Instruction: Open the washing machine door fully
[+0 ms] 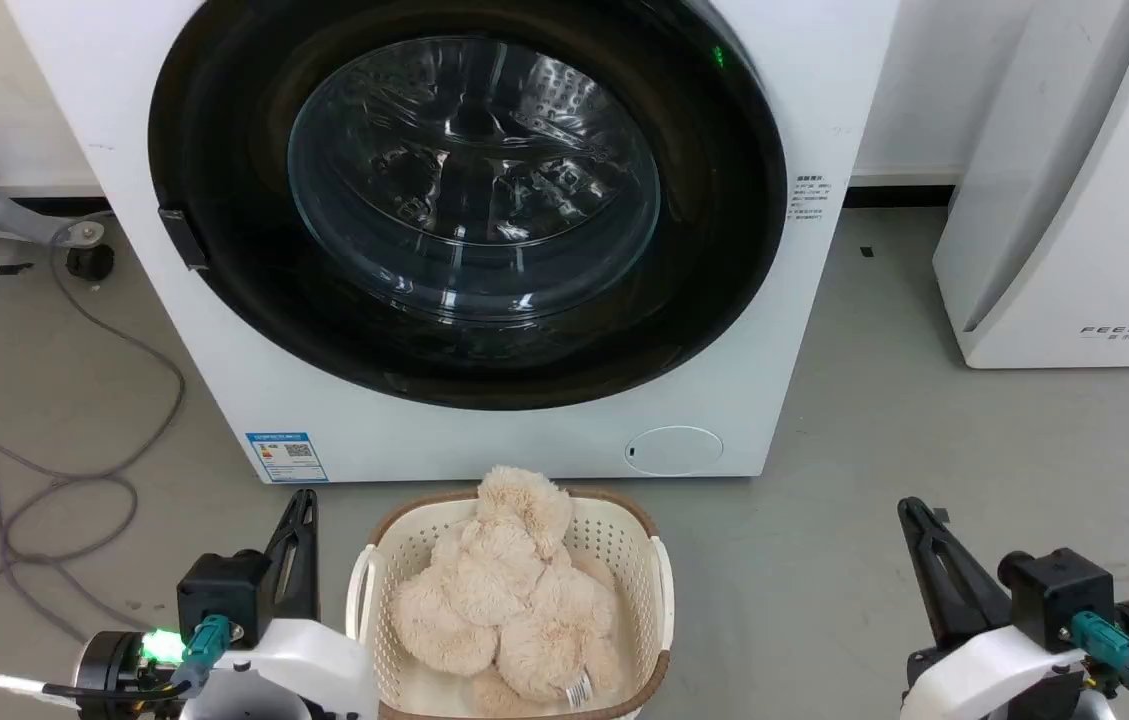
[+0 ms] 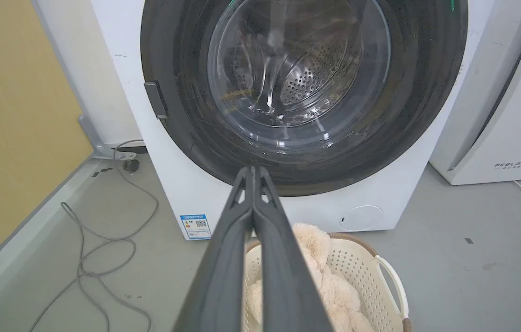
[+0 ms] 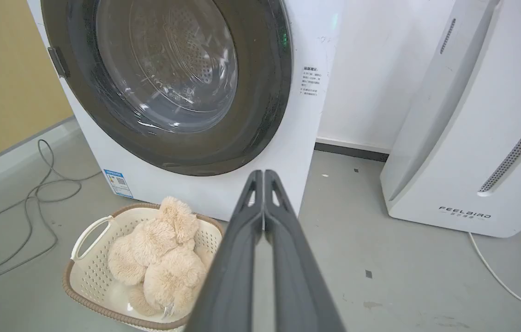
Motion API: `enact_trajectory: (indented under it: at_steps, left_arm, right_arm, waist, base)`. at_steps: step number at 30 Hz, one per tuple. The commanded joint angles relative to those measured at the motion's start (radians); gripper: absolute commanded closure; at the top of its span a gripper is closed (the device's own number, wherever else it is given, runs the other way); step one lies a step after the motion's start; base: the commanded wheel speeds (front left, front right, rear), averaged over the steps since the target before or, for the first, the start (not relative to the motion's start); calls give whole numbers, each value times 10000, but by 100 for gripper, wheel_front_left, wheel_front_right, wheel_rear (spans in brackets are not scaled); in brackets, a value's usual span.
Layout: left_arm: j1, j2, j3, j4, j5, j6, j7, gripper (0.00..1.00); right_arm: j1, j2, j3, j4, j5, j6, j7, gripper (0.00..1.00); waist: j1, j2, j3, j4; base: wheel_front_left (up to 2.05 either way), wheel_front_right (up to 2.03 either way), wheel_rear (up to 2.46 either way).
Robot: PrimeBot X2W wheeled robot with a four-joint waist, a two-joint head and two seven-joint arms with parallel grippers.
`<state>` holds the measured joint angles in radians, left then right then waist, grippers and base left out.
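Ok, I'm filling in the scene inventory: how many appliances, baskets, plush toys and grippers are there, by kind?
Appliances: 2, the washing machine and the white FEELBIRD unit
Baskets: 1, the cream laundry basket
Plush toys: 1, the beige plush toy lying in the basket
Grippers: 2, the left gripper and the right gripper, each with its fingers together
Total: 6
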<state>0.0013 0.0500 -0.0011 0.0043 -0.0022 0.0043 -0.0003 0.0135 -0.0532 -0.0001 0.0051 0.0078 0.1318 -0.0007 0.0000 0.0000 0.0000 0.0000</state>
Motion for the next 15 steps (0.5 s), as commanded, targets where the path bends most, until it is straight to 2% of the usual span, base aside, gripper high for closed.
enact_trajectory:
  at_steps: [1,15]
  left_arm:
    - [-13,3,11,-43,22,-43,3,100]
    - [-13,3,11,-43,22,-43,3,100]
  right_arm:
    - [-135,30,1,-51,-78,-11,7,100]
    - [-135,30,1,-51,-78,-11,7,100]
  waist:
    - [0,0,0,0]
    - [0,0,0,0]
  base:
    - [0,0,0]
    - [0,0,0]
